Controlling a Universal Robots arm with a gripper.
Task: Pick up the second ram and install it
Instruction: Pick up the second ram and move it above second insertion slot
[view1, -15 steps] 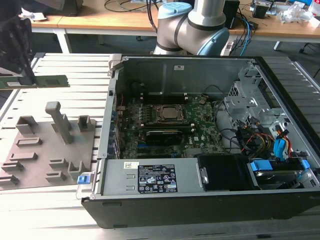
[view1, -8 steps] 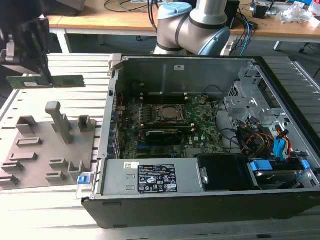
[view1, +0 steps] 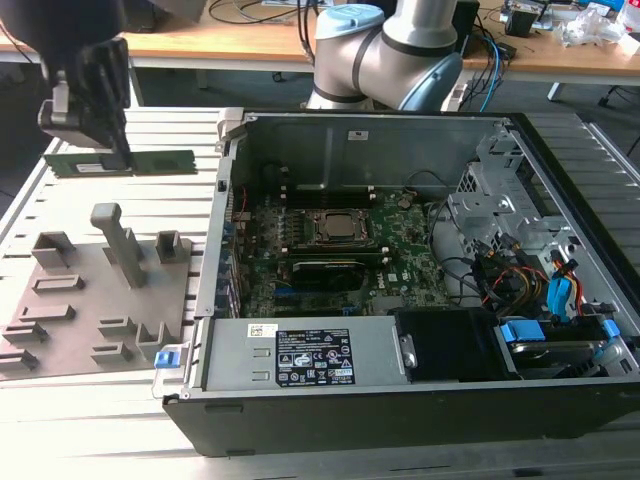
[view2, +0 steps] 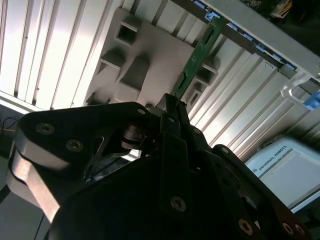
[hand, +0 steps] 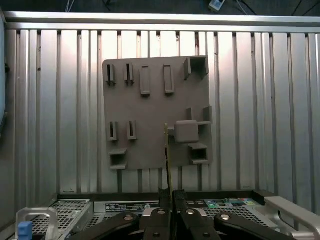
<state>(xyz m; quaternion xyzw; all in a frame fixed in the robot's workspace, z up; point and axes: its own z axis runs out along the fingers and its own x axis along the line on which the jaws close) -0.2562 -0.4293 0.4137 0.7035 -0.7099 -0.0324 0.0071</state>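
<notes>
Clearly, the pincer (view1: 118, 155) is clenched on the second ram (view1: 165, 161), a thin green stick.

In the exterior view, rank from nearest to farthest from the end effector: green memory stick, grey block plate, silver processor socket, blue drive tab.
1. Long green circuit-board stick: held in the end effector.
2. Grey plastic fixture plate: exterior view's left.
3. Silver processor socket: mid-case.
4. Blue plastic drive tab: exterior view's far right.

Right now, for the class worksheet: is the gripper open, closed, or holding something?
Gripper: closed, holding the second ram.
</notes>
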